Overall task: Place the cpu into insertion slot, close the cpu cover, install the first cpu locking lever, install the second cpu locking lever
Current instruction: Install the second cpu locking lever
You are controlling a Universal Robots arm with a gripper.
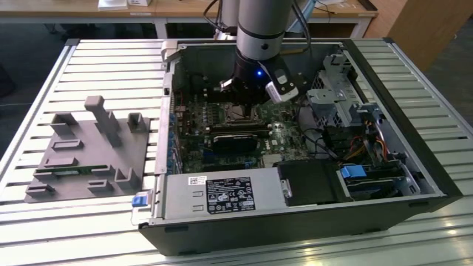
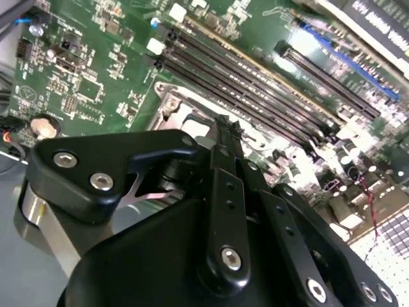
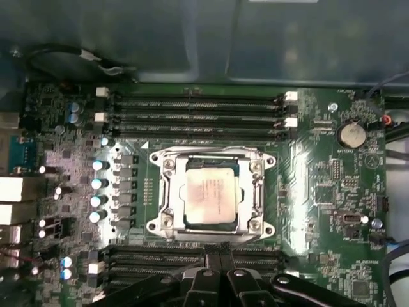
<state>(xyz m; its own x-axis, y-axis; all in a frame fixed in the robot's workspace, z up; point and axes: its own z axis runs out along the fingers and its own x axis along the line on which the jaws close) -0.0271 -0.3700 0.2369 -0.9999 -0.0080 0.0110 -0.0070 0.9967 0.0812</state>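
The cpu (image 3: 211,197), a silver-grey square, lies flat in the insertion slot (image 3: 160,225) on the green board. The silvery cpu cover (image 3: 211,161) lies down around it, and the chip's top shows through the cover's cutout. Whether the thin locking levers along the frame are latched I cannot tell. My gripper (image 3: 220,256) hovers over the socket, near its rim at one side, with its two black fingers shut together on nothing. In the second wrist view the gripper (image 2: 225,125) hangs just above the socket's metal rim (image 2: 172,102). In the exterior view my gripper (image 1: 247,94) hangs over the cpu (image 1: 238,113).
Long black memory slots (image 3: 198,112) flank the socket on two sides, with capacitors (image 3: 97,182) beside it. The open case (image 1: 414,183) walls the board in, with a power supply (image 1: 221,197) and drive cage (image 1: 340,100). A grey fixture (image 1: 88,149) sits on the slatted table (image 1: 59,221).
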